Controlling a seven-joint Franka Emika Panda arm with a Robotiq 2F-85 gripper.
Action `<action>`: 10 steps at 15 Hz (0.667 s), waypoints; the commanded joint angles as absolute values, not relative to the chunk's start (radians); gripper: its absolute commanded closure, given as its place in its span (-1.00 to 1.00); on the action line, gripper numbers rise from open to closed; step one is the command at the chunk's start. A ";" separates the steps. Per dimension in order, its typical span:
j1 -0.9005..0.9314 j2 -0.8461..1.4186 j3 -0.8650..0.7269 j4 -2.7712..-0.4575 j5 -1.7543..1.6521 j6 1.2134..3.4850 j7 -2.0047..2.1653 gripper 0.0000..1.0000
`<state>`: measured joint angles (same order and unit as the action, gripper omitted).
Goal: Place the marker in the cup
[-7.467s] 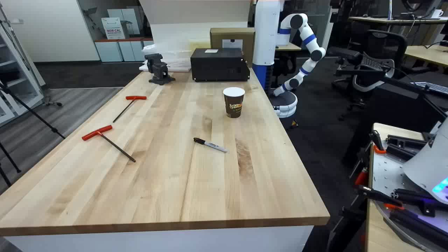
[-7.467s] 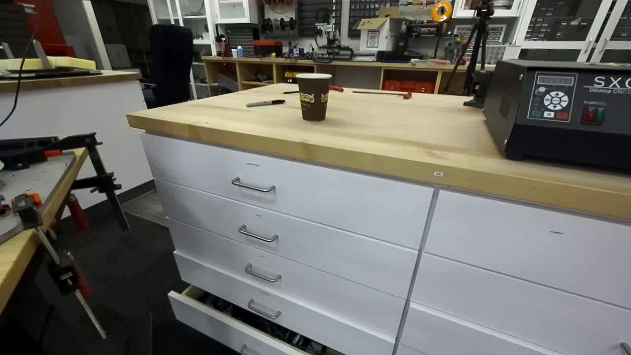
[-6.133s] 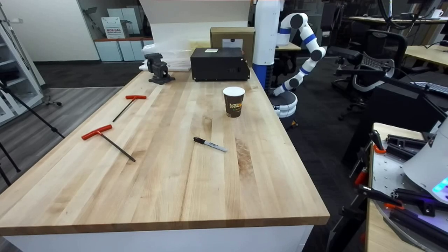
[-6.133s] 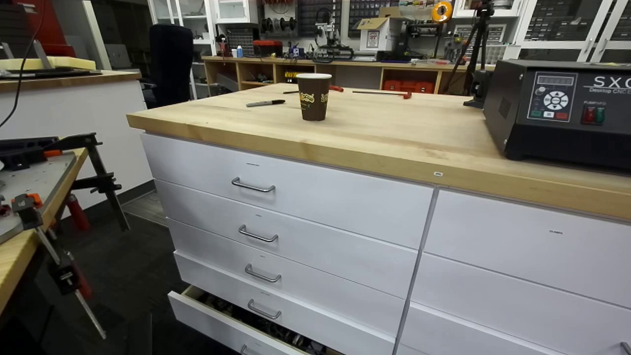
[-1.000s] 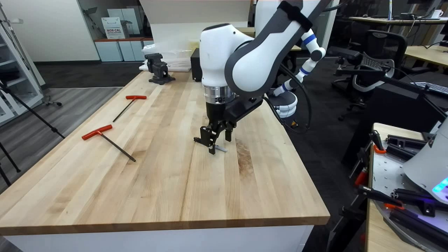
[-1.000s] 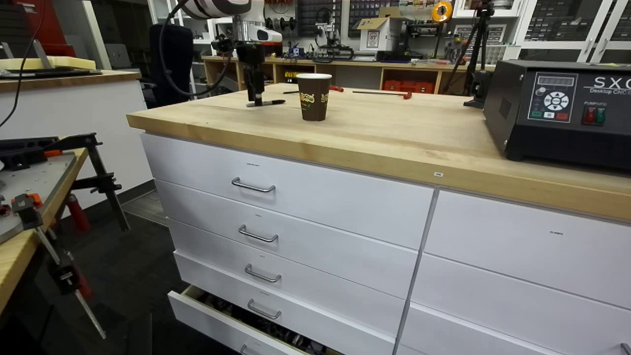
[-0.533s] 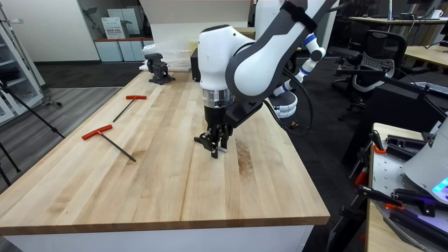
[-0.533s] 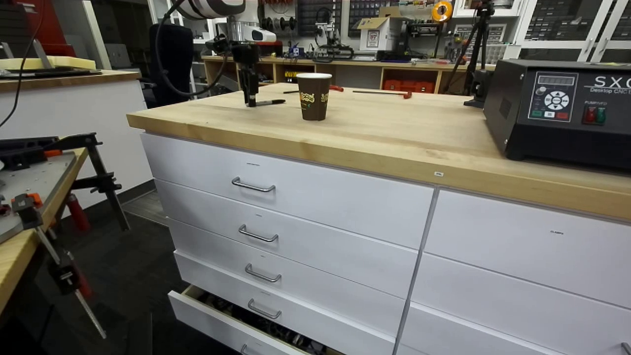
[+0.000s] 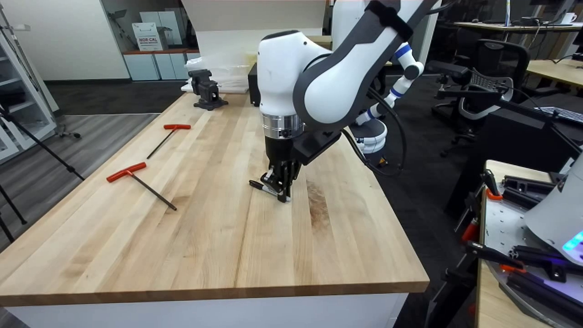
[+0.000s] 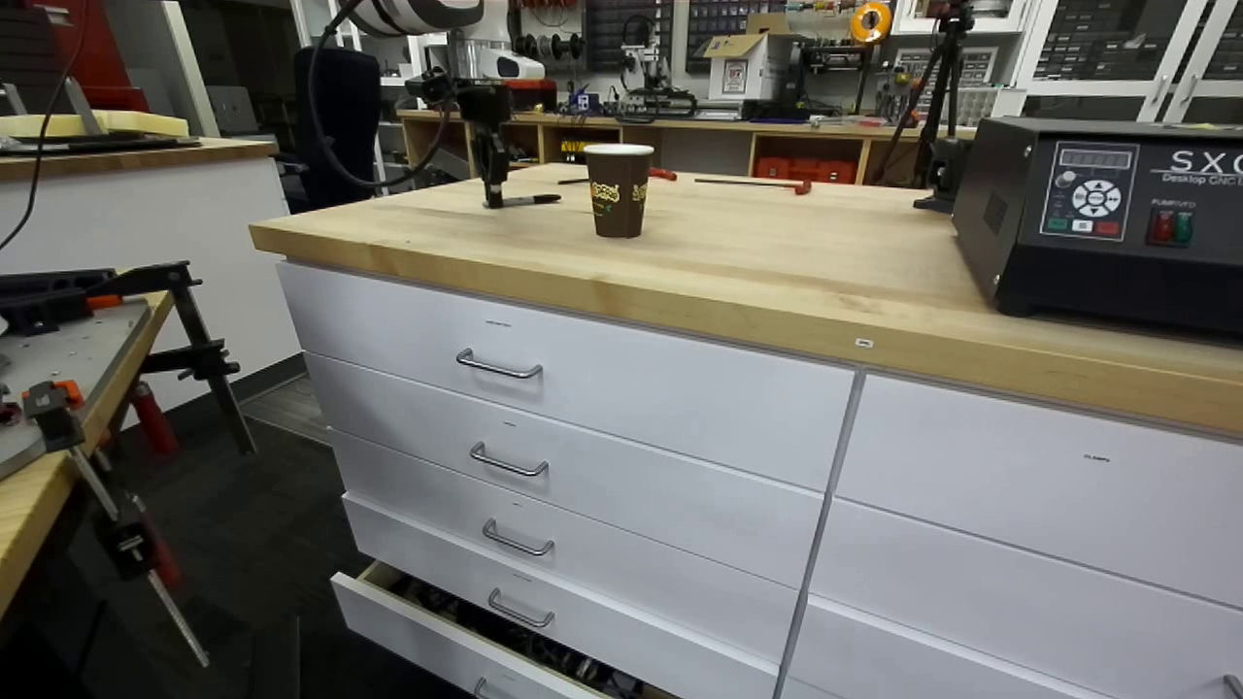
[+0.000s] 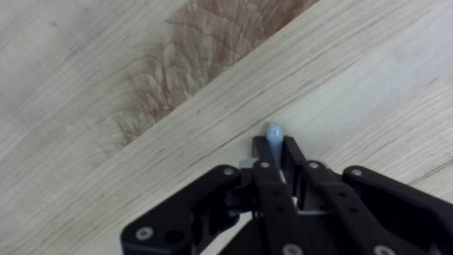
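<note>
The marker, with a dark cap and a pale grey body, lies flat at the tabletop, or very nearly so; its cap end sticks out to one side of the jaws in an exterior view [image 9: 257,185]. My gripper [image 11: 275,145] is shut on the marker [image 11: 274,131], whose rounded pale end pokes out just past the fingertips in the wrist view. The brown paper cup [image 10: 618,199] with a white rim stands upright a short way from the gripper [image 10: 493,201]. The arm hides the cup in the exterior view that looks along the table.
Two red-handled T-shaped tools [image 9: 127,172] lie toward one long edge of the wooden table [image 9: 205,255]. A small dark vise [image 9: 208,91] stands at the table's far end. A black machine box [image 10: 1107,223] sits on the same tabletop.
Over the last second my gripper has stayed low and its fingers have drawn together on the marker. The marker has shifted a little toward its cap end. The cup has stayed put.
</note>
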<state>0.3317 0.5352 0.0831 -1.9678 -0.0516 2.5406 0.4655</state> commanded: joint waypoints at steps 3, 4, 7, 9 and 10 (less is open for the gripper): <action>0.342 0.435 0.069 -1.996 -0.069 2.563 0.447 0.90; 0.341 0.407 0.070 -2.002 -0.070 2.575 0.446 0.90; 0.340 0.335 0.051 -2.007 -0.100 2.581 0.460 0.90; 0.336 0.290 0.019 -2.006 -0.147 2.567 0.492 0.90; 0.332 0.268 -0.002 -2.009 -0.178 2.558 0.510 0.90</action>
